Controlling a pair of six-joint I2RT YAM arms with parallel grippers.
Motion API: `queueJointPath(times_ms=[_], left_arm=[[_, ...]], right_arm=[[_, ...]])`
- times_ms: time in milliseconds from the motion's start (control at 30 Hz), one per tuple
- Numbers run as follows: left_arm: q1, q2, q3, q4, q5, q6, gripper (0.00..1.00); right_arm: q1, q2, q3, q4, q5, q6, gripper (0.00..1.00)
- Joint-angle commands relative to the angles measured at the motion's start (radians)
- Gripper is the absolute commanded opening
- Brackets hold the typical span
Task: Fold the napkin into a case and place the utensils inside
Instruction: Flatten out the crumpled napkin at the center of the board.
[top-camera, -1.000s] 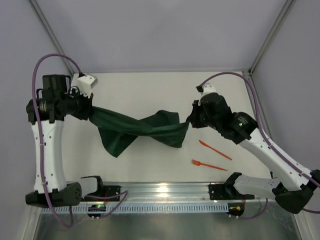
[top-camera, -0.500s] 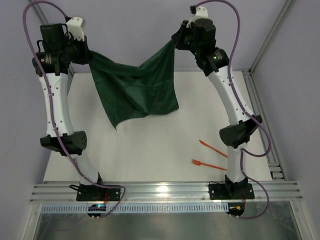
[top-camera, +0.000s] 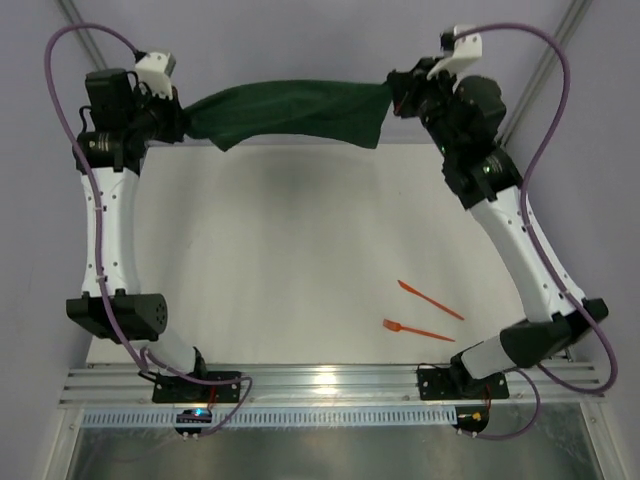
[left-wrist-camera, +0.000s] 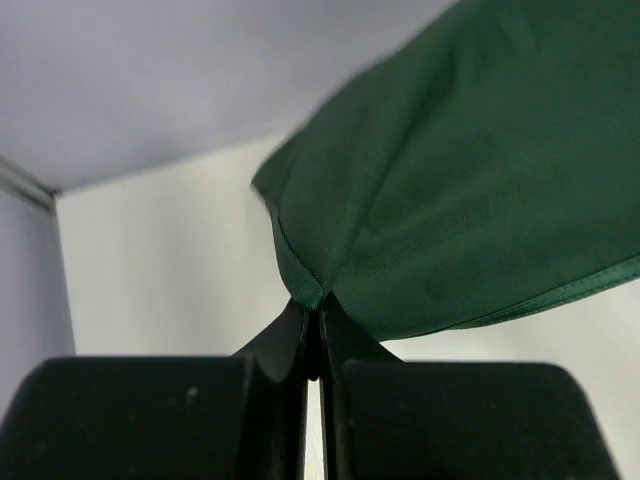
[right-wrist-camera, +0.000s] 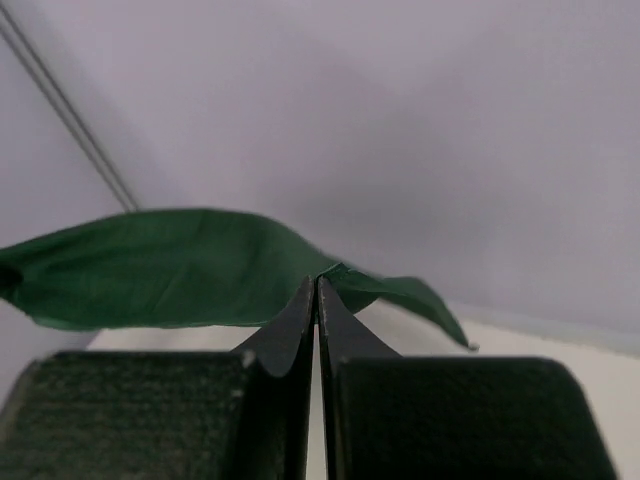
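- While both arms reach high over the far end of the table (top-camera: 300, 250), the napkin (top-camera: 300, 105) hangs stretched between them in the air, clear of the surface.
- The left gripper (top-camera: 183, 122) has its fingers pressed together on one end of the napkin. In the wrist view the cloth bunches at the tips and fans out up and to the right.
- The right gripper (top-camera: 392, 95) is likewise pinched tight on the opposite end. Its wrist view shows a small peak of cloth caught between the tips, with the rest spreading off to the left.
- The napkin runs roughly level from left to right. A loose flap droops near the left end, and a wider fold hangs just below the right gripper.
- The cloth is rumpled.
- A faint shadow lies on the table beneath it.
- The utensils rest on the table on the right side, towards the near edge and well apart from the napkin.
- The fork (top-camera: 418, 330) lies nearer the arm bases with its tines to the left. The other utensil (top-camera: 430, 300) lies just beyond it, slanted, close by but not touching.
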Motion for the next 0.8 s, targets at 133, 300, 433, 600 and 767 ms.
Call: queueJointPath(times_ms=[133, 300, 433, 600, 767], left_arm=[[0.017, -0.206, -0.604, -0.058, 0.048, 0.160, 0.00], [0.012, -0.186, -0.865, -0.094, 0.039, 0.264, 0.00], [0.014, -0.135, -1.025, -0.092, 0.013, 0.312, 0.00], [0.014, -0.127, -1.137, -0.103, -0.035, 0.358, 0.03], [0.018, -0.187, -1.235, -0.117, -0.104, 0.407, 0.23]], right_arm=[[0.194, -0.338, -0.767, 0.159, 0.172, -0.009, 0.03], [0.300, -0.416, -1.166, 0.181, 0.193, 0.215, 0.04], [0.364, -0.423, -1.325, 0.219, 0.215, 0.325, 0.04], [0.416, -0.424, -1.370, 0.181, 0.233, 0.405, 0.04], [0.449, -0.443, -1.404, 0.127, 0.236, 0.439, 0.04]])
